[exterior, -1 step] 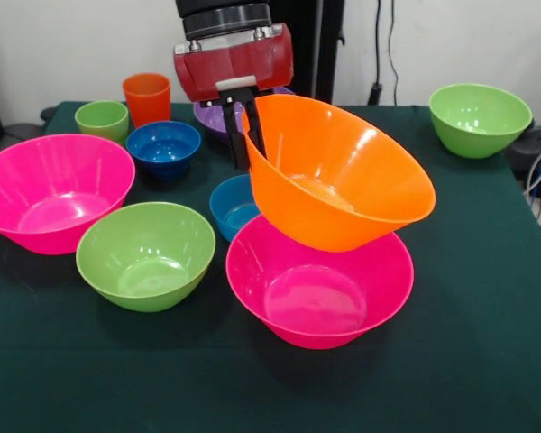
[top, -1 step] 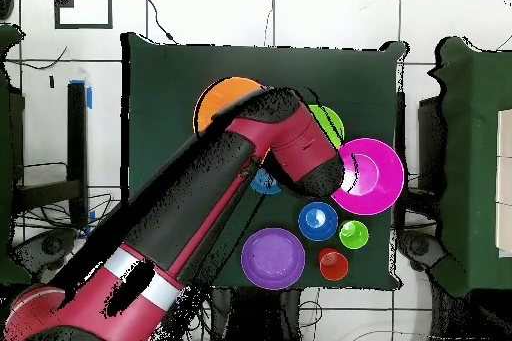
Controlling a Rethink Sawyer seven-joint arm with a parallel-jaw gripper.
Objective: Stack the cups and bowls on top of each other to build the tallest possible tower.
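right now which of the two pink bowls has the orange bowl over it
The pink bowl nearest the camera in the front view, at centre. The orange bowl, tilted in the end effector, hangs just above its rim. The other pink bowl sits apart, uncovered.

Eight bowls are out: two big pink ones (exterior, -1 step: 52, 191) (exterior, -1 step: 320, 284), one big orange (exterior, -1 step: 343, 171), two green (exterior, -1 step: 146, 254) (exterior, -1 step: 480, 118), two small blue (exterior, -1 step: 163, 147) (exterior, -1 step: 233, 206) and one purple (exterior, -1 step: 218, 117). There are two cups, an orange tumbler (exterior, -1 step: 147, 97) and a shorter light-green cup (exterior, -1 step: 102, 118).
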